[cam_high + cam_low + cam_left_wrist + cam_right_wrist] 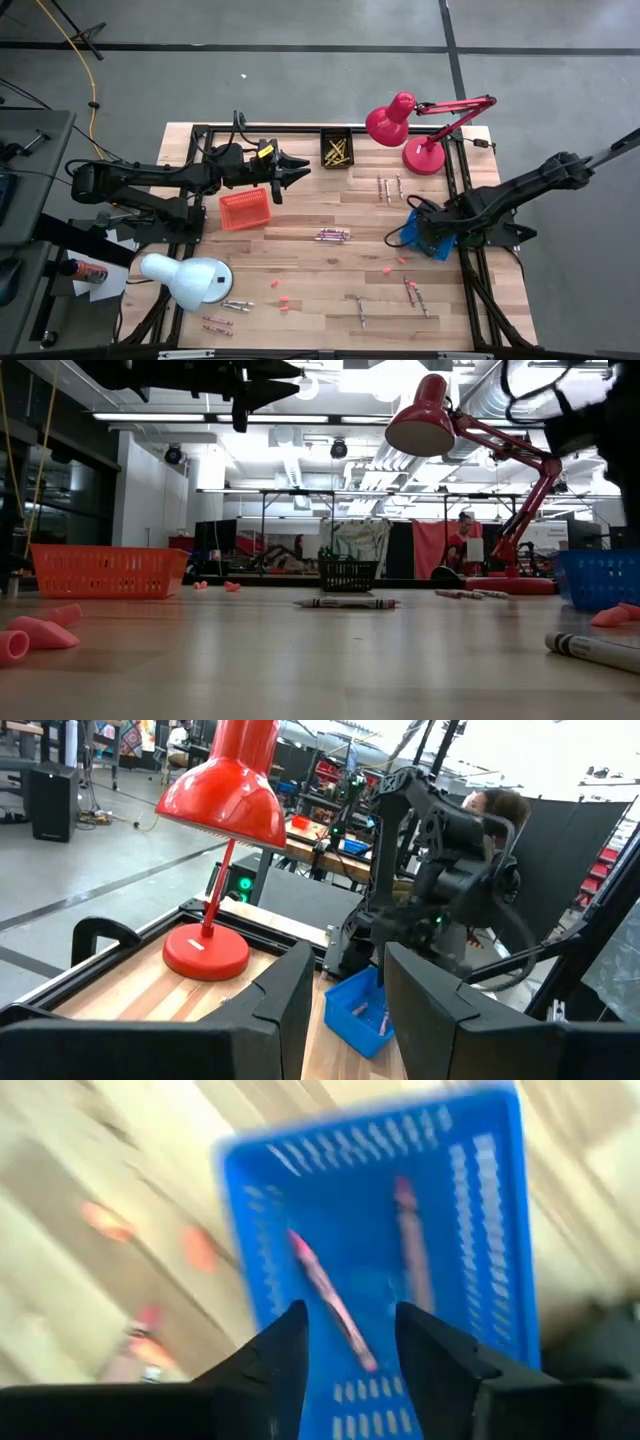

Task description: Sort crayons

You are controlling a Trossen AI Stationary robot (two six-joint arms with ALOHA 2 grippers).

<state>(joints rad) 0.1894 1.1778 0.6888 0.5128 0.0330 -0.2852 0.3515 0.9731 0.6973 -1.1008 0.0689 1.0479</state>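
Step in hand: release of a pink crayon into the blue basket (428,236) — judged from the right wrist view, where two pink crayons (325,1295) lie on the basket floor.
Right hand (345,1342): directly over the blue basket at about 3 o'clock on the surface (330,270); fingers apart, nothing between them.
Left hand (288,174): hovers near 11 o'clock, just beyond the orange basket (245,209); fingers apart in the left wrist view, holding nothing.
Doing it well: lift straight up clear of the basket rim before swinging away, so a finger does not catch the wall and tip the basket.
Remaining crayons: a bunch at centre (333,235); sticks near 1 o'clock (388,188); more at 5 o'clock (415,293) and 6 o'clock (360,310); a few at 7 o'clock (225,315) beside the white lamp (190,280).
Yellow crayons (337,152): already in the black bin (336,149) at 12 o'clock.
Next pick, as a judgement: the 5 o'clock sticks lie nearest the right hand — approach across their length.
Red lamp (420,125): stands at 1 o'clock, clear of the work.
Writing: none readable; the wrapper print in the low view is too small to tell.
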